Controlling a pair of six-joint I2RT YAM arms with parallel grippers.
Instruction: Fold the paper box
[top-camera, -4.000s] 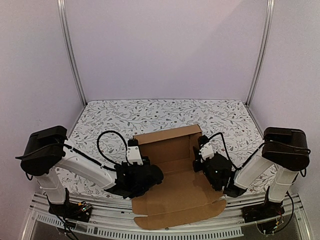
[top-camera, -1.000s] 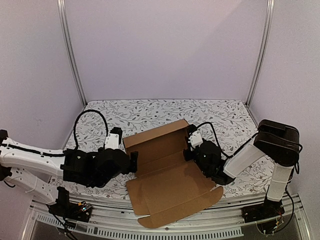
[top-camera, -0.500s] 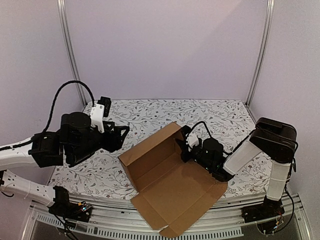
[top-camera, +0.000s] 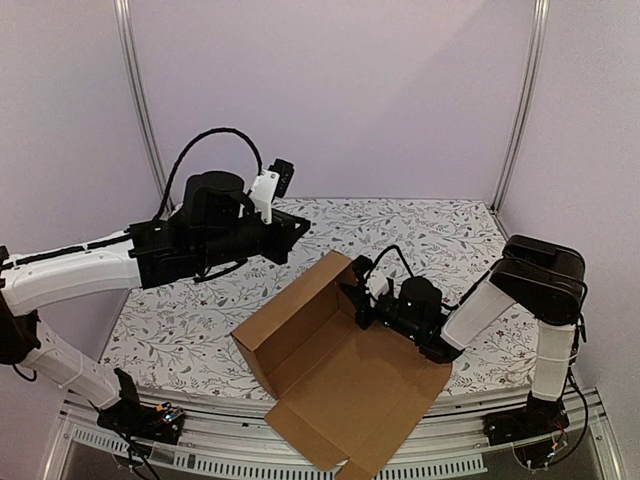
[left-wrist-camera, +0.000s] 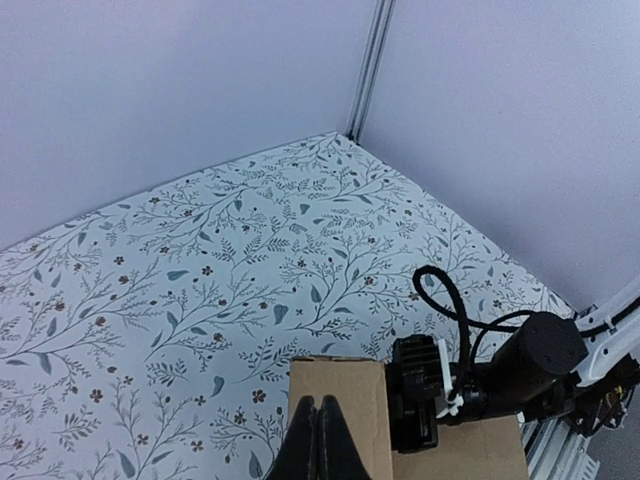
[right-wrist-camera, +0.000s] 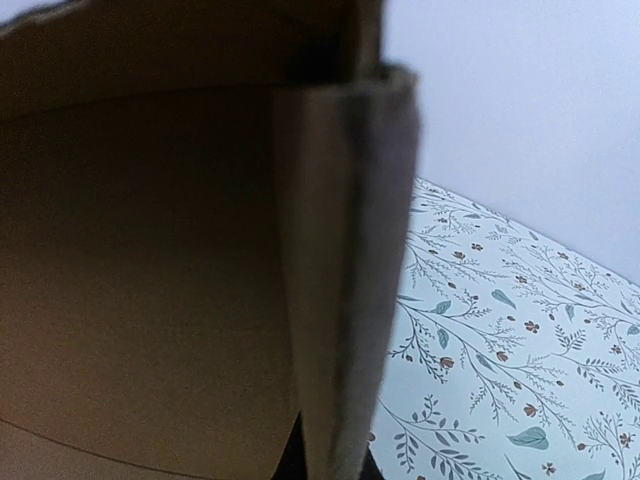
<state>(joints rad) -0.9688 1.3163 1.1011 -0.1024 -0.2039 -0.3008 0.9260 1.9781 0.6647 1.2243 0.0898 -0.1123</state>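
- Gripping a raised side wall of the paper box (top-camera: 340, 370), the right end effector (top-camera: 359, 300) is clenched on the cardboard edge. The rest of the box spreads below and to its left, skewed on the bench (top-camera: 430, 225), and the near flap appears to overhang the front edge.
- The left end effector (left-wrist-camera: 318, 440) is clenched on nothing and hovers in the air, the box's far corner just below and ahead of its tips.
- With only one hold, any pull could swing the whole sheet, and the overhanging flap could drag it off.
- The pinch is on a thin edge, so twisting could crease the cardboard or let it slip free.
- Coming down shut, the left tips could crush the upright wall.
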